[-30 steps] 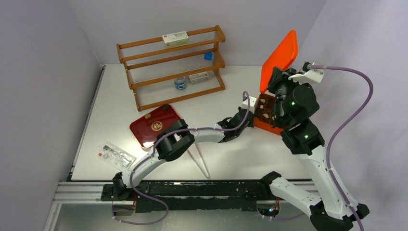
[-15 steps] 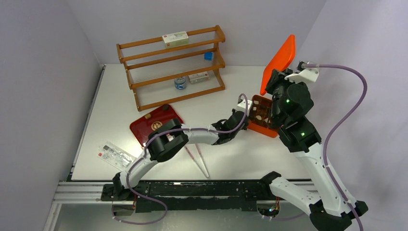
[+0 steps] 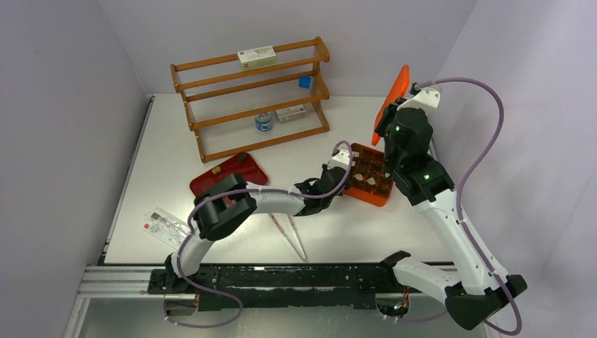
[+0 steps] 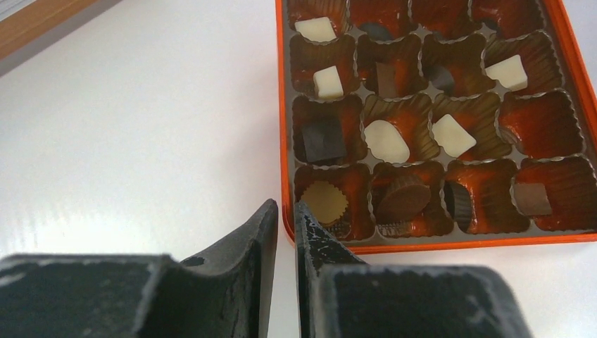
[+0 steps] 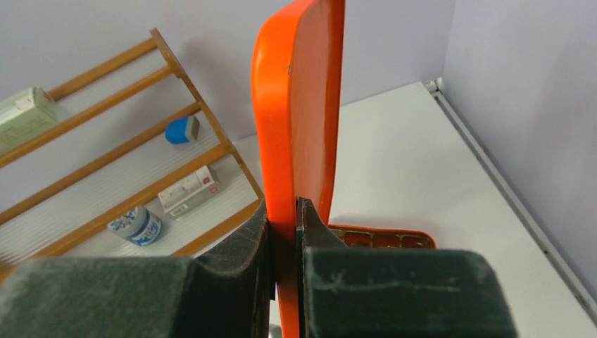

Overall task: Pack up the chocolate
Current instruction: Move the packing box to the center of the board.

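An orange box [image 3: 372, 200] lies on the table right of centre. Its cups hold the chocolate [image 4: 385, 141]: several white, dark and brown pieces, with some cups bare. My left gripper [image 3: 343, 183] [image 4: 286, 209] is shut on the box's near left wall [image 4: 284, 169], one finger outside and one over the corner cup. The box's orange lid [image 3: 396, 91] [image 5: 299, 105] stands nearly upright above the box's far side. Pinching the lid's lower edge is my right gripper [image 3: 384, 130] [image 5: 284, 208], which is shut on it.
A wooden rack [image 3: 250, 98] with small boxes and a jar stands at the back. A dark red tray [image 3: 236, 167] lies left of centre, partly behind my left arm. Pink tongs [image 3: 290, 231] lie near the front edge, a clear packet [image 3: 165, 227] at front left.
The orange box has slid left toward the table's middle with my left gripper. The right arm followed leftward, and the lid it holds has turned more edge-on and upright.
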`<state>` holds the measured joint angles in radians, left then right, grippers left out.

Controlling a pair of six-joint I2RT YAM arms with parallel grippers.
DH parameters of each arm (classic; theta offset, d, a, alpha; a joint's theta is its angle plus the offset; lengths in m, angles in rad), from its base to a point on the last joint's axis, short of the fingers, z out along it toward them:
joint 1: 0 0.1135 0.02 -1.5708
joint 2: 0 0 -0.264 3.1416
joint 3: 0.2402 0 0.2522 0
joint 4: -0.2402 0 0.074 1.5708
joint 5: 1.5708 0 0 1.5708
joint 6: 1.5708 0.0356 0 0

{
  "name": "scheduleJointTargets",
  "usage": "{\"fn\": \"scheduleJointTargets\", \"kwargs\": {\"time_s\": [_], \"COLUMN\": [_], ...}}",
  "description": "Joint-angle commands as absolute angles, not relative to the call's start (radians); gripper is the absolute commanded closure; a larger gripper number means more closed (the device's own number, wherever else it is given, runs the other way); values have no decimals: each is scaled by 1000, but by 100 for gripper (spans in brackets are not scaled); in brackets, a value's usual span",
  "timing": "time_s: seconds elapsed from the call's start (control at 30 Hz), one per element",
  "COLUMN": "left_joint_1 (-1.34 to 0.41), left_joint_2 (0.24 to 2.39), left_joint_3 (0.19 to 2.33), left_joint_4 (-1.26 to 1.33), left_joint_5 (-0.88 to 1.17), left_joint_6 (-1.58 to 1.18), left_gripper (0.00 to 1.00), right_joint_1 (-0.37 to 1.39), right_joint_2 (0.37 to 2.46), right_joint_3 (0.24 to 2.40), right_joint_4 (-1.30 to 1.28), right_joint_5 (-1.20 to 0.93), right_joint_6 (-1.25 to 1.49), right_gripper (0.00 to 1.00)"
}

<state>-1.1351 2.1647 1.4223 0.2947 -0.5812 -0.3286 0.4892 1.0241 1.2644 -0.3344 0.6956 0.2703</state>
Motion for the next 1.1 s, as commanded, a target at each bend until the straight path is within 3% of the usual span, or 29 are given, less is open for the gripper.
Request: {"fn": "scheduleJointTargets", "kwargs": {"time_s": [0.0,0.43,0.57,0.7,0.87,1.07], "left_joint_1": [-1137,-1080,-1059,-1045,-972,-871], "left_joint_2": [2091,1875,1746,1619,1545,1543], "left_joint_3": [1325,1148,1116,1112,1125,1117], "left_joint_4": [201,168,194,198,176,195], "left_joint_5": [-651,-640,-572,-515,-354,-138], "left_joint_6": [-367,-445,-452,-449,-434,-444], "left_gripper": [80,77,64,58,44,37], "right_joint_1": [416,211,107,29,-24,-67], "right_joint_2": [1038,1065,1070,1069,1038,1037], "right_joint_3": [1220,1035,979,930,845,743], "right_joint_4": [-300,-116,-70,-49,-27,27], "right_joint_5": [537,-51,-292,-469,-556,-648], "right_joint_6": [343,493,538,602,689,782], "right_gripper": [100,100,100,100,100,100]}}
